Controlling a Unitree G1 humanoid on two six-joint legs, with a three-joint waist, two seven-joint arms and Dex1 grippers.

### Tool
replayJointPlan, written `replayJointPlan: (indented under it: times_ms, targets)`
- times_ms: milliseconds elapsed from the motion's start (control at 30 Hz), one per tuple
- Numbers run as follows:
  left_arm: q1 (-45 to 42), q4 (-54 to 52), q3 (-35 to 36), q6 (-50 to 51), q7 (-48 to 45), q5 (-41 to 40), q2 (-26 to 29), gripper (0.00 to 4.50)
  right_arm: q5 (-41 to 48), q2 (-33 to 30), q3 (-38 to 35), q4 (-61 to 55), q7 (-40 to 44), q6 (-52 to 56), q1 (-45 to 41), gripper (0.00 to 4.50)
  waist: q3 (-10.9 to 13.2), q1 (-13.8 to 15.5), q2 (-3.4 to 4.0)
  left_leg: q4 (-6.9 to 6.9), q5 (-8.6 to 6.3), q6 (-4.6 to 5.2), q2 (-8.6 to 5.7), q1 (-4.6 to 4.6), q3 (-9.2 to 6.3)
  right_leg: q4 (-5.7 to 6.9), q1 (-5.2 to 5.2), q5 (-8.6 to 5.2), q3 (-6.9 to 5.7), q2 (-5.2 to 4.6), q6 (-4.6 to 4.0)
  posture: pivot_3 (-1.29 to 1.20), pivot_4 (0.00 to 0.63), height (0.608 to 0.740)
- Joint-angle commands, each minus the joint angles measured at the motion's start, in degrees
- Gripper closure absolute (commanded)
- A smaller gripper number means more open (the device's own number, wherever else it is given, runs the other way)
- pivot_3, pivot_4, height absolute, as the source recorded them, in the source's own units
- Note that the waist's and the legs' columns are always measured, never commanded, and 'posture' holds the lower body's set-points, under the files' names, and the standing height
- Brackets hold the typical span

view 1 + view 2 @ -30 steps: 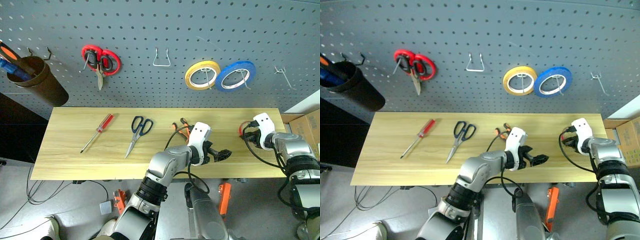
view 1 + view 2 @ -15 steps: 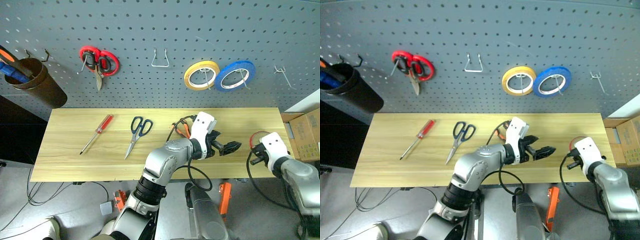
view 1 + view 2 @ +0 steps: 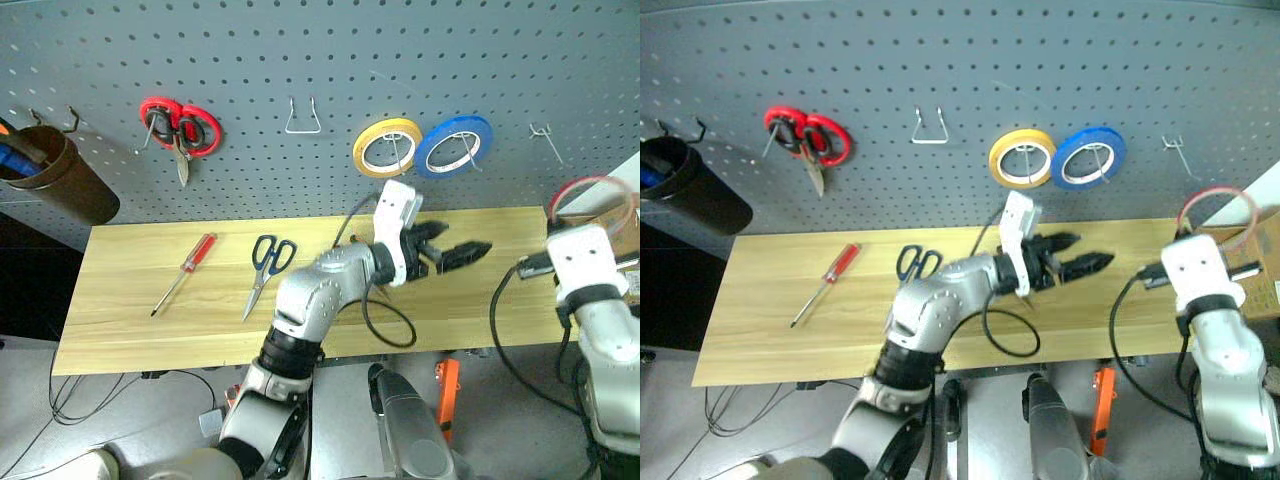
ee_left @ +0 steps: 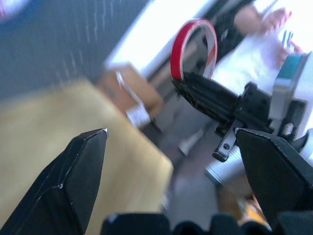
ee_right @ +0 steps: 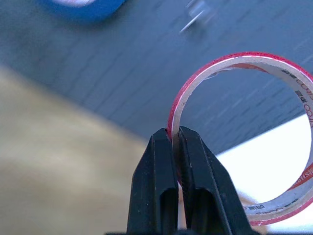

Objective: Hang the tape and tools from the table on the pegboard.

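The right end effector (image 5: 175,147) is pinched tight on the rim of the red tape (image 3: 1217,209), holding the ring up off the tabletop (image 3: 130,330) at the right edge of the frame, in front of the lower right part of the pegboard (image 3: 300,50). The left end effector (image 3: 462,252) hangs above the middle-right of the tabletop with its two black fingers (image 4: 73,181) spread wide and nothing between them, pointing toward the right arm. On the left half of the tabletop lie the red-handled screwdriver (image 3: 182,272) and, just right of it, the blue-looped scissors (image 3: 264,267), both apart from either arm. The pliers I cannot make out behind the left arm. On the pegboard, red scissors (image 3: 176,125) hang at upper left, an empty wire hook (image 3: 302,116) sits near the centre, and the yellow roll (image 3: 386,146) and blue roll (image 3: 453,145) hang side by side right of centre. A dark cup (image 3: 55,185) hangs at the far left.
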Motion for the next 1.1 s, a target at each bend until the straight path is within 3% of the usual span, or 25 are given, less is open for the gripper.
replayJointPlan:
  times_ms: [33,333,767,1100]
  targets:
    - [-3.46,3.8,-0.12,-3.85,-1.78,-0.89,-4.37,0.0,1.97,-1.76,-2.35,7.54,-0.1,-6.45,-4.51,4.48,-0.01,0.05,0.01,0.0,0.0,0.0,-0.01,-0.01,0.01,0.0,0.0,-0.01,0.01,-0.01,0.0,-0.19,0.34,0.74]
    - [-5.72,7.95,0.38,-7.75,-1.77,-0.79,-4.21,0.0,3.56,-3.87,-0.83,17.3,0.76,-13.89,-12.36,4.48,-0.01,0.06,0.02,0.04,-0.01,0.02,-0.01,-0.07,0.0,0.13,-0.07,0.02,-0.01,-0.03,-0.02,-0.17,0.338,0.74]
    - [-5.06,6.9,0.67,-7.0,-1.18,-1.3,-3.16,0.0,3.08,1.89,-0.28,3.85,-0.31,-6.34,-3.76,4.48,-0.02,0.27,0.04,0.15,0.01,0.02,-0.01,0.0,-0.01,0.4,-0.06,0.03,0.02,-0.03,0.0,-0.17,0.337,0.74]
    - [-5.61,7.23,0.59,-6.97,-1.34,-1.64,-3.54,0.0,2.6,2.11,0.72,2.37,0.11,-4.49,-4.95,4.48,-0.02,0.12,0.04,0.2,0.03,0.0,-0.03,0.16,0.05,0.7,-0.07,0.02,0.11,-0.02,0.01,-0.17,0.335,0.74]
